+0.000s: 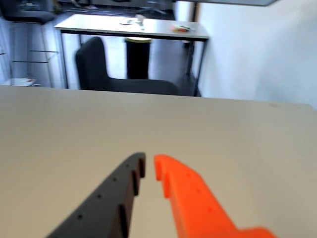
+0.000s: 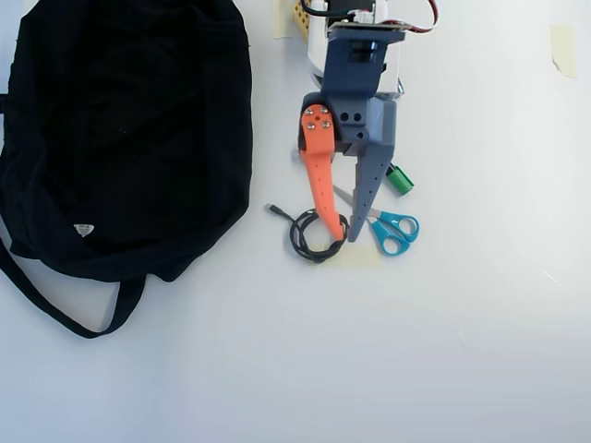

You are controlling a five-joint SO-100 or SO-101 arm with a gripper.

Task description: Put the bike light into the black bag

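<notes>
Where the overhead view looks straight down on a white table (image 2: 462,351), the arm reaches in from the top edge, its gripper (image 2: 343,235) made of an orange finger and a grey finger set a narrow gap apart, clasping nothing. The tips hang over a coiled black cable (image 2: 312,242). Blue-handled scissors (image 2: 392,229) lie just right of the tips, with a small green object (image 2: 400,179) above them. The black bag (image 2: 129,129) sprawls across the left side, its strap trailing below. The bike light cannot be made out in either view. The wrist view shows only the fingertips above bare tabletop, with a dark chair (image 1: 104,72) beyond
</notes>
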